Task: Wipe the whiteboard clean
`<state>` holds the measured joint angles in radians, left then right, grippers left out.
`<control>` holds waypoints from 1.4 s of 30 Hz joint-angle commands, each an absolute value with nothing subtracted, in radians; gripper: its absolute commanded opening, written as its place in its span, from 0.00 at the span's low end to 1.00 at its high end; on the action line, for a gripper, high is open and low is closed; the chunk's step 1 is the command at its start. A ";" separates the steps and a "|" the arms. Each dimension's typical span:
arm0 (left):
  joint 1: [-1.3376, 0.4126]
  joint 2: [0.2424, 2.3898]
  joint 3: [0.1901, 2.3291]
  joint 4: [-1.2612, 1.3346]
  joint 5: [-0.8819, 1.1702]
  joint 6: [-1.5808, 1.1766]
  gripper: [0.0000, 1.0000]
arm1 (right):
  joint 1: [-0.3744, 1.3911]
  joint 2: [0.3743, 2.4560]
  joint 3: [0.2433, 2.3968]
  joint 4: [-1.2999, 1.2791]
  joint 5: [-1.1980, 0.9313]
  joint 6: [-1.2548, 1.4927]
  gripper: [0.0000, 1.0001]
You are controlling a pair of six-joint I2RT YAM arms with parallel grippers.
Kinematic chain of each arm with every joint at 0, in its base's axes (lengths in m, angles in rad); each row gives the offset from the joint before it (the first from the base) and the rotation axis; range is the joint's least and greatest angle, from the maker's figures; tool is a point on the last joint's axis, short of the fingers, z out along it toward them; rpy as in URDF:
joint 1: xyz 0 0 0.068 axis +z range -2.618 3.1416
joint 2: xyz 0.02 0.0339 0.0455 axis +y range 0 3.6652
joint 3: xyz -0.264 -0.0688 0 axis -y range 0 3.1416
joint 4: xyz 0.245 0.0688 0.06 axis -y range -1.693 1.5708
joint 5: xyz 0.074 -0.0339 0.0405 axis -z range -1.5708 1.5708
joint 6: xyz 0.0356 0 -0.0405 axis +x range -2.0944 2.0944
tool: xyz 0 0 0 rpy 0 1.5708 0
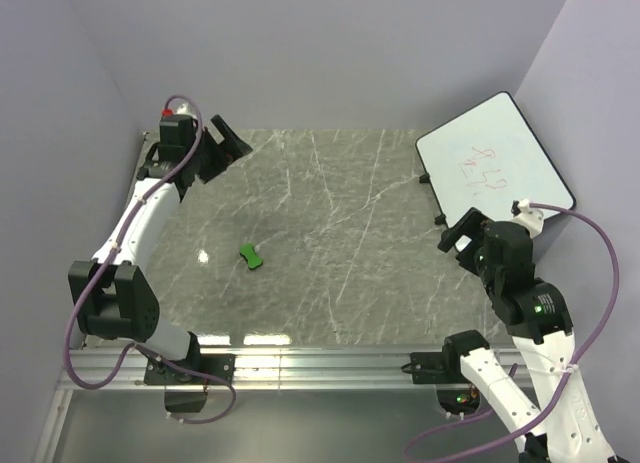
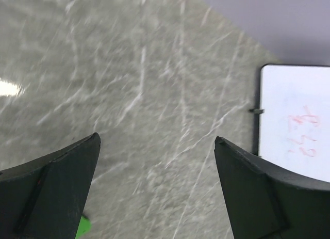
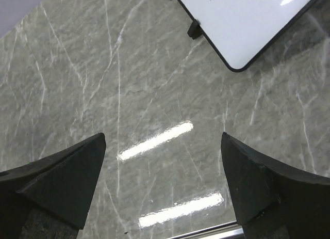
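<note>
The whiteboard (image 1: 495, 163) lies at the table's far right, white with a thin black rim and faint red scribbles in its middle. It also shows in the left wrist view (image 2: 296, 120) and, as a near corner, in the right wrist view (image 3: 242, 17). A small green eraser (image 1: 251, 255) lies on the marble left of centre; a sliver of it shows in the left wrist view (image 2: 81, 227). My left gripper (image 1: 228, 146) is open and empty at the far left, above the table. My right gripper (image 1: 465, 233) is open and empty just in front of the whiteboard's near edge.
The grey marble tabletop (image 1: 330, 233) is bounded by lilac walls at the back and both sides. A metal rail (image 1: 330, 363) runs along the near edge by the arm bases. The whiteboard's small black feet (image 1: 438, 220) stick out at its left edge.
</note>
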<state>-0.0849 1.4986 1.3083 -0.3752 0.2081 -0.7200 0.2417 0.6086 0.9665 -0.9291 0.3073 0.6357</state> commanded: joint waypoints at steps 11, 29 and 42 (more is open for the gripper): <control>-0.092 1.447 1.309 -0.328 0.410 -0.715 0.99 | -0.041 0.929 0.893 -0.747 0.011 0.693 0.99; -0.262 1.316 1.196 -0.462 0.310 -0.624 0.92 | -0.434 1.149 0.847 -0.453 -0.045 0.865 0.96; -0.333 1.410 1.241 -0.462 0.287 -0.597 0.88 | -0.437 1.184 1.049 -0.529 0.356 0.718 0.95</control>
